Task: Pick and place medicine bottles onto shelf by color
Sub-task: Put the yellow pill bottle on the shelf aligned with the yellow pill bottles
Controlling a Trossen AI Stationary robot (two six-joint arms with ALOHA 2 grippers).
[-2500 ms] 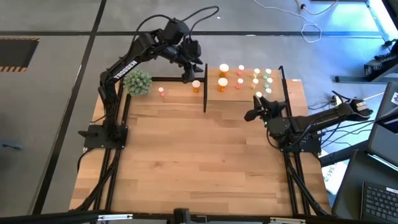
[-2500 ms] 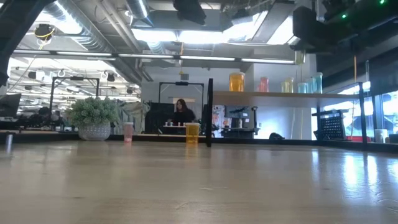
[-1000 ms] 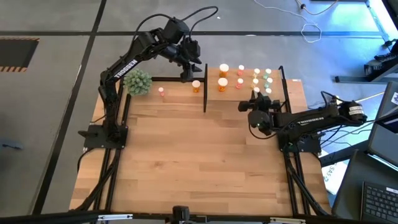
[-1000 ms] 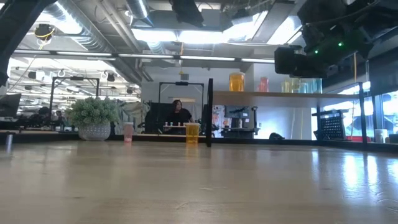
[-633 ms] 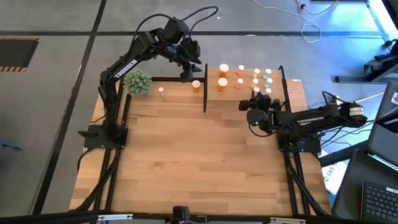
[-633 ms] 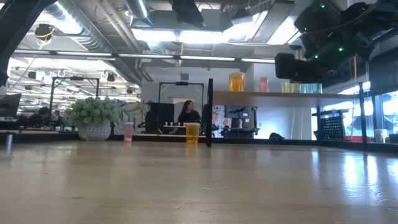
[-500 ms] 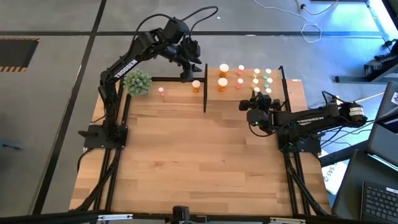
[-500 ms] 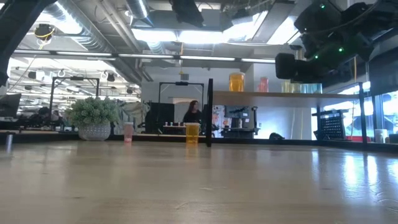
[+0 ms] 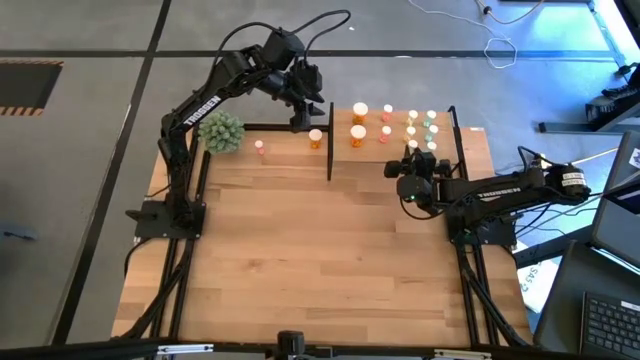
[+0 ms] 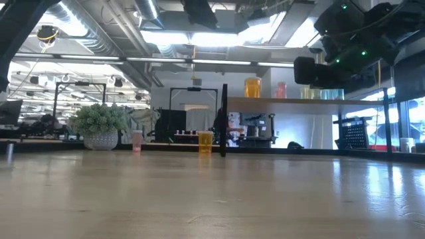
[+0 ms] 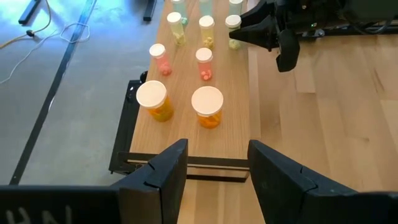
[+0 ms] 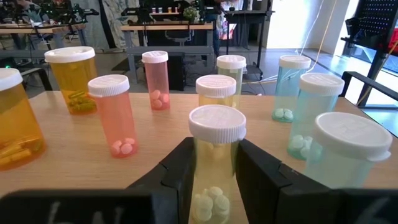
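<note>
Right gripper [image 12: 214, 163] clamped on yellowish bottle [image 12: 216, 158] at shelf [image 11: 273, 87] front edge, beside green bottles [image 12: 316, 127]. Risk: fingers nudge neighbours, topple them on release. Left gripper [image 11: 217, 165] apart, empty, above shelf's end by orange bottles [image 11: 207, 106]; bottle seating probably complete, unclear.

White-capped medicine bottles [image 12: 216, 155] come in orange, pink, yellow and pale green. The shelf [image 11: 224, 93] is light wood, black-framed.

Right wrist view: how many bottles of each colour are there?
Orange bottles: 2
Pink bottles: 2
Yellowish bottles: 3, one in the right tool
Green bottles: 3
Total: 10
</note>
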